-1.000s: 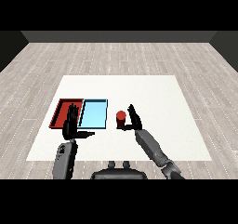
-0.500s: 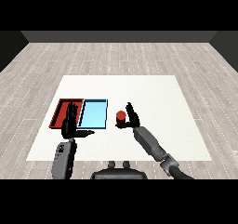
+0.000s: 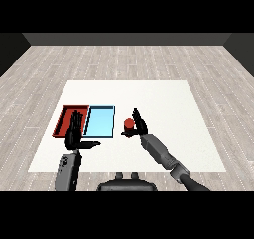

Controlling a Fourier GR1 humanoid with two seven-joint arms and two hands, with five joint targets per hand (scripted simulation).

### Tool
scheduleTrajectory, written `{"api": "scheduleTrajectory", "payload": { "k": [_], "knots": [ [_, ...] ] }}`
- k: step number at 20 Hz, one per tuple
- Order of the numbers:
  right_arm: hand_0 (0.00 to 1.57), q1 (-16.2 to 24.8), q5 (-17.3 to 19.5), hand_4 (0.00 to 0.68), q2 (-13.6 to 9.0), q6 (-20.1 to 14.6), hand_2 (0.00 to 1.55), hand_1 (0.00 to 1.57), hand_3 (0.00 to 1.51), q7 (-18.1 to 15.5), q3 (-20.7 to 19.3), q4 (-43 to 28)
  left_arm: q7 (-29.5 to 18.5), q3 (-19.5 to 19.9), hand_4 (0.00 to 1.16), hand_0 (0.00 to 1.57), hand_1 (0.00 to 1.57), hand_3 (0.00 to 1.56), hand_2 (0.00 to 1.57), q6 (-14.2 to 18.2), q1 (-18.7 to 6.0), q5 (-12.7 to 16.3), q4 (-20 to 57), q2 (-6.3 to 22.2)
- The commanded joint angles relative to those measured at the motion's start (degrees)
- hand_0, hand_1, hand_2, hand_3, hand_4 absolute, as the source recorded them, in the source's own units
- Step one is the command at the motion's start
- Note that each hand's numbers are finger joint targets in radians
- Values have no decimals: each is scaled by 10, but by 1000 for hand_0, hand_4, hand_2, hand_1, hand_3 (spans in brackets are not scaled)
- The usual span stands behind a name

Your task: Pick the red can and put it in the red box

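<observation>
Now the black right hand (image 3: 139,125) has closed in beside the small red can (image 3: 128,125), fingers still fairly straight, so grasping comes next.

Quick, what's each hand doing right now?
Left hand: open, fingers straight, holding nothing.
Right hand: beside the red can, grip cannot be told.

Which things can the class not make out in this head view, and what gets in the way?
- Red can: its right side is hidden by the right hand, so whether the fingers have closed round it is unclear.
- Red tray: its near right part is covered by the left hand.
- Any label on the can: too small to tell.
</observation>
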Motion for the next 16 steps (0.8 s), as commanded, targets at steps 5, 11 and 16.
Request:
{"api": "scheduleTrajectory", "payload": {
  "k": [5,11,16],
  "knots": [
    [0,17,-22,0,0,-74,0,0,0,20,50,-72,-8,-20,0,0,0,0,0,17,5,-17,-2,-21],
    [510,-8,-119,0,0,-158,670,510,430,-3,122,-31,21,9,0,0,0,0,0,2,-19,11,-12,5],
    [1452,-56,-131,612,0,-223,1456,1452,1418,19,150,5,-30,-7,0,0,0,0,0,-4,16,-7,7,-8]
  ]
}}
